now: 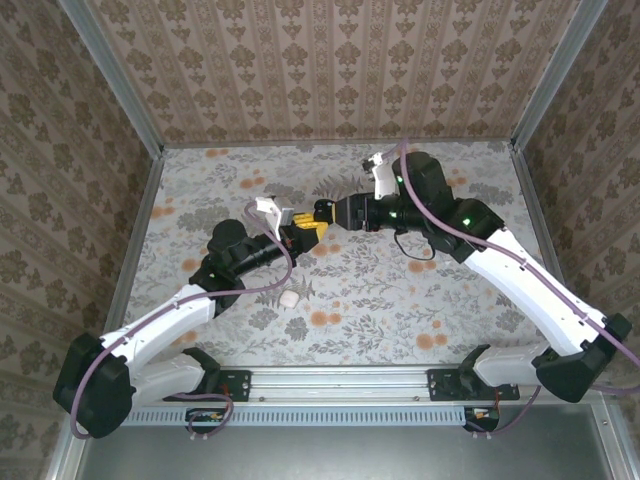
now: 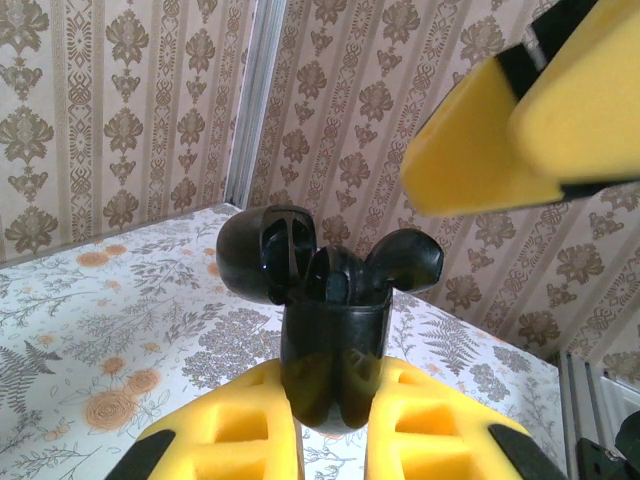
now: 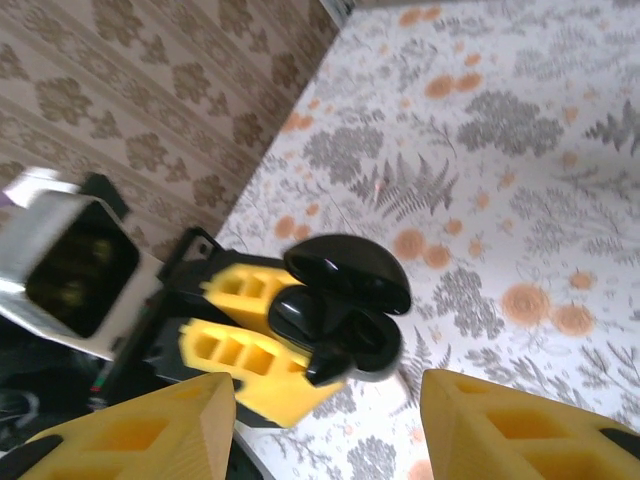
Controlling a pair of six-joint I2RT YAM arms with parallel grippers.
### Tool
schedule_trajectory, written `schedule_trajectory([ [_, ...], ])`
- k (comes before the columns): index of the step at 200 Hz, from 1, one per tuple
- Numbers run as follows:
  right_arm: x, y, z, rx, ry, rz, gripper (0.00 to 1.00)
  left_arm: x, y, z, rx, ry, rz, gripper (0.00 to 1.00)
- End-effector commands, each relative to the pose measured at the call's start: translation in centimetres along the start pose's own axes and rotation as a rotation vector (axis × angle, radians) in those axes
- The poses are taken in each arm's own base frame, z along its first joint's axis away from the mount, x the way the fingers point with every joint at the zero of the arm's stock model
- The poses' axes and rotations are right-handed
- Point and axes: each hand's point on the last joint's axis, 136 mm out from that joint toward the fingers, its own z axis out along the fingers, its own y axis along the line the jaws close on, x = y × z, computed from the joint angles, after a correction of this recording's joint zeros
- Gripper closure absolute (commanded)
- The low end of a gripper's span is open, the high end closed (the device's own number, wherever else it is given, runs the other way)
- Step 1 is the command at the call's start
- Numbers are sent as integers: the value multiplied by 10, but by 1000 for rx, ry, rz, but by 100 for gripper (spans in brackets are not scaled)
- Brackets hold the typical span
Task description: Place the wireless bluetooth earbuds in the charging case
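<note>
In the overhead view the left arm (image 1: 150, 330) stretched from the lower left toward the middle of the floral-patterned table (image 1: 400, 310). A small white rounded-square pebble-like object (image 1: 291, 297) lay on the surface just below its wrist. The left gripper (image 1: 297, 233), with yellow foam-padded fingers (image 2: 225, 395), was clamped on the small black round charging case (image 2: 335, 365) and held it above the table near the frame's centre. From the left wrist camera the case stood upright between the two pads at bottom centre. Its hinged lid (image 2: 262, 252) was swung open to the upper left. One tiny glossy black earbud (image 2: 405, 262) stuck out of the case's top toward the right, only partly seated. Whether the second bud sat in the dark hollow beside it could not be told. Just right of the case in the overhead view hovered the right gripper (image 1: 323, 213), facing the left one tip to tip. In the right wrist view its own yellow fingers (image 3: 520, 430) stood wide apart at the bottom corners with nothing between them, the opened case just beyond. The right arm (image 1: 530, 285) ran down to the lower right.
</note>
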Motion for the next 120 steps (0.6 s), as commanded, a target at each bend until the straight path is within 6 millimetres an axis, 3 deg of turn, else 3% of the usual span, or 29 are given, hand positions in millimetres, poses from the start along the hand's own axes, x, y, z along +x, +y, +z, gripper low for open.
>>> schedule_trajectory([
  [1, 10, -7, -1, 48, 64, -1, 47, -16, -3, 0, 12, -45, 21, 100],
  [120, 7, -27, 10, 97, 52, 16, 50, -17, -5, -3, 10, -40, 24, 100],
])
